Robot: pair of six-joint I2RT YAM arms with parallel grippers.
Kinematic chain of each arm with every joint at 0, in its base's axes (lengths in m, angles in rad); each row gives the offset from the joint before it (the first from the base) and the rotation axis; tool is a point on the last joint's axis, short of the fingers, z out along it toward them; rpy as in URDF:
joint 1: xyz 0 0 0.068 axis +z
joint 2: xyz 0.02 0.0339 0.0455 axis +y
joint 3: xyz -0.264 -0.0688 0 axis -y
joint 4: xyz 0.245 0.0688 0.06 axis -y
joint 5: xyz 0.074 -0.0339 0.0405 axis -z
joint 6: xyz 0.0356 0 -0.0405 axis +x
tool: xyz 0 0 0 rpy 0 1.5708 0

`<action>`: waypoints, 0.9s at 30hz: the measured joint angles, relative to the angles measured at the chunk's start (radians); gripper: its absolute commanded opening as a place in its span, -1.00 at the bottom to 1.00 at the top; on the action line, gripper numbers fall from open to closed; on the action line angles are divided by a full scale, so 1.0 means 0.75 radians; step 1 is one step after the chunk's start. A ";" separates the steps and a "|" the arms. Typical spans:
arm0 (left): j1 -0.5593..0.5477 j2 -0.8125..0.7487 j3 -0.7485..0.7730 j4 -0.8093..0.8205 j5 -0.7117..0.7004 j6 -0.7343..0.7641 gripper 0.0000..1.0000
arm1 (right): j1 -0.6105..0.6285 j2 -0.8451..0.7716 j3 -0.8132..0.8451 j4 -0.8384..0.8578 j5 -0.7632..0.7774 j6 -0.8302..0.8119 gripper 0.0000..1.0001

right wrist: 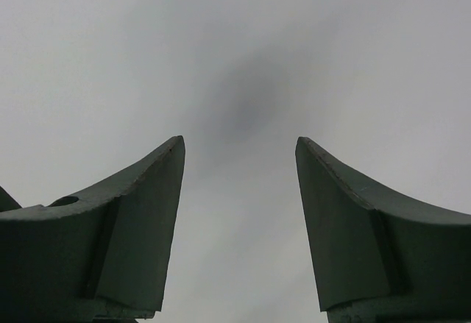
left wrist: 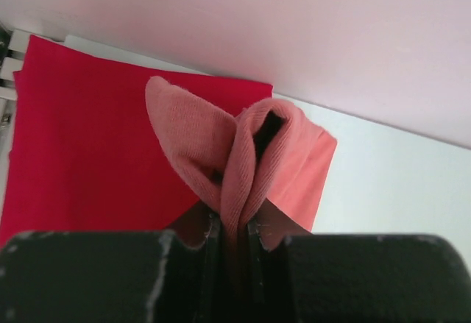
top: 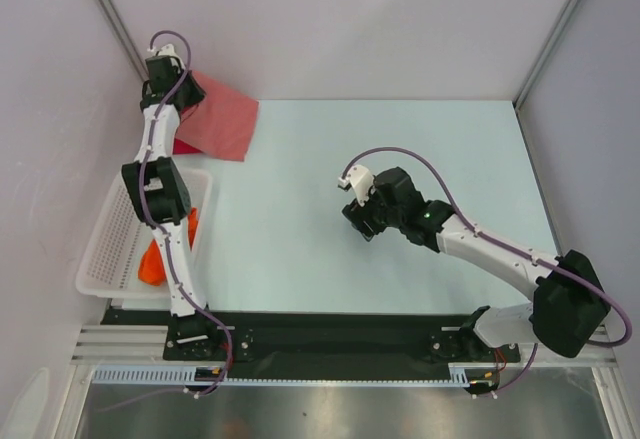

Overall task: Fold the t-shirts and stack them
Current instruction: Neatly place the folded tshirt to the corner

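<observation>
Tees: three in view, all toward the left side of the table (top: 400, 159).
Salmon-pink tee (left wrist: 213, 139): far-left corner; bunched into a raised fold at the pinch point, the rest spreading over the crimson one and onto the table.
Crimson tee (left wrist: 88, 139): lying flat under the salmon-pink tee and touching it; from above, only a darker edge shows beside it.
Orange tee (top: 150, 262): crumpled inside the white mesh basket (top: 105, 259) at near left, partly hidden by the left arm.
Left gripper (left wrist: 234, 224): at the far-left corner, arm stretched out; jaws nearly closed, clamped on a doubled ridge of the salmon-pink tee.
Right gripper (right wrist: 239, 143): over mid-table, well apart from all cloth; fingers (right wrist: 140, 220) spread wide, holding nothing, pale table surface seen between them.
Right fingertips and table: apart.
</observation>
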 measured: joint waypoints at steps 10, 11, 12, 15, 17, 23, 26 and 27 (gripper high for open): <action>0.022 0.050 -0.102 0.272 -0.023 -0.260 -0.99 | 0.018 0.085 0.026 0.005 0.006 0.060 0.32; 0.027 0.059 -0.105 0.292 -0.034 -0.291 -0.99 | 0.023 0.092 0.030 0.005 0.007 0.065 0.31; 0.033 0.070 -0.105 0.313 -0.042 -0.319 -0.99 | 0.031 0.097 0.033 0.004 0.007 0.067 0.32; 0.047 0.092 -0.119 0.357 -0.073 -0.394 -0.99 | 0.045 0.109 0.048 0.004 0.012 0.076 0.32; 0.056 0.093 -0.168 0.412 -0.092 -0.450 -1.00 | 0.051 0.119 0.060 0.005 0.016 0.082 0.31; 0.080 0.117 -0.213 0.491 -0.125 -0.583 -0.99 | 0.060 0.137 0.075 0.005 0.027 0.100 0.32; 0.084 0.115 -0.273 0.561 -0.159 -0.630 -0.99 | 0.063 0.157 0.082 0.004 0.035 0.113 0.32; 0.084 0.115 -0.293 0.576 -0.173 -0.640 -1.00 | 0.065 0.164 0.086 0.004 0.037 0.116 0.32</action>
